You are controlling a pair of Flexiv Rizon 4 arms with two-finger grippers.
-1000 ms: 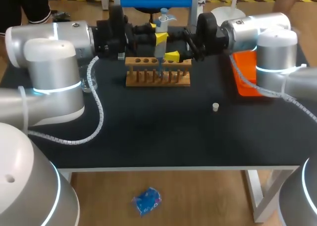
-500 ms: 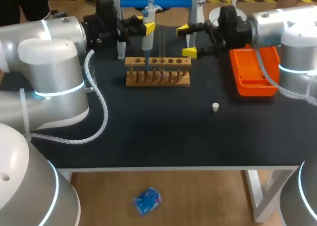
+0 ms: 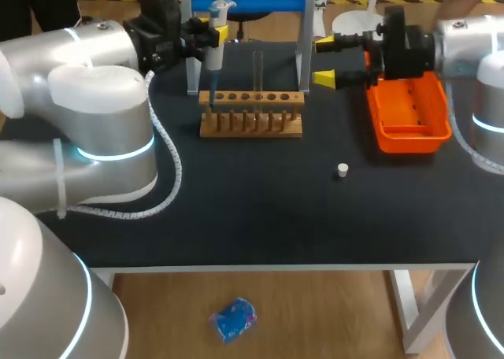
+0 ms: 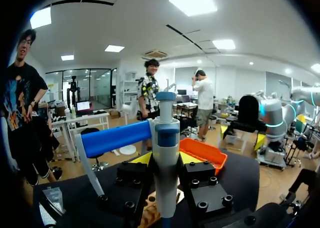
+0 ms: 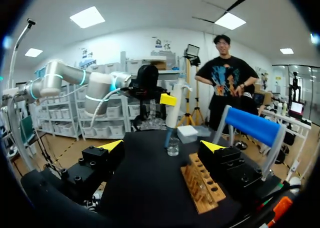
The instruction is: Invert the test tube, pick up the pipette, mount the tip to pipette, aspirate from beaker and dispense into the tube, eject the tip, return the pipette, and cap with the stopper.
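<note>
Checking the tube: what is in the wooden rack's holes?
One clear test tube stands upright in a middle hole of the rack; the other holes look empty. Its contents cannot be seen.

1. The table (image 3: 236,225) has a flat black top on a white frame – its front edge and one white leg show in the head view.
2. A wooden rack (image 3: 250,115) with a row of holes stands toward the back, near the middle.
3. Just behind the rack stands a white stand (image 3: 302,52) with two uprights and a blue crossbar.
4. An orange tray (image 3: 409,119) lies at the right, well apart from the rack.
5. A small white stopper (image 3: 342,169) sits alone on the bare top – nearer the front than the rack and the tray.
6. In the right wrist view a small glass beaker (image 5: 173,147) stands past the rack's far end, with a pale box (image 5: 188,132) just beside it.
</note>
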